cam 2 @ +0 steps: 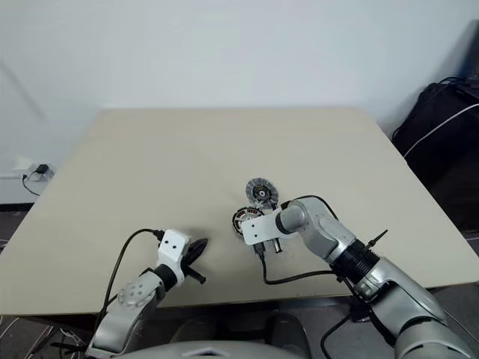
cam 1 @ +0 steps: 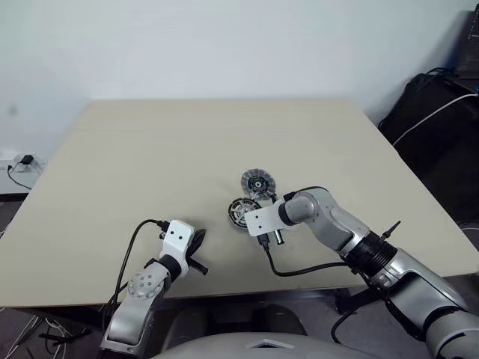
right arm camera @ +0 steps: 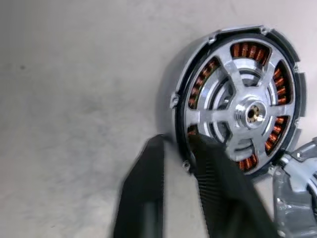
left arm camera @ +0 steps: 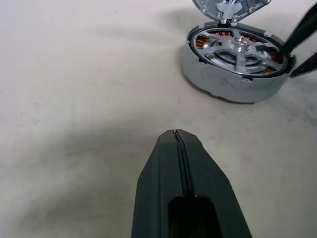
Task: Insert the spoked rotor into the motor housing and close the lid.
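Observation:
The motor housing (cam 1: pixel 241 212) sits on the table near the front edge, and its copper windings show under the spoked rotor (right arm camera: pixel 250 111), which lies inside it. Behind it the lid (cam 1: pixel 258 182) stands open with its radial-lined face up, meeting the housing's far edge. My right gripper (right arm camera: pixel 177 144) points down at the housing's near-right side. One finger is outside the grey wall (right arm camera: pixel 168 94) and the other lies on the rotor's dark rim, closing on the wall between them. My left gripper (cam 1: pixel 196 250) is shut and empty, low over the table left of the housing.
The tan table (cam 1: pixel 150 164) stretches bare to the back and left. A black bag with a white cable (cam 1: pixel 434 112) stands off the table's right side. A wall socket (cam 1: pixel 26 161) is at the far left.

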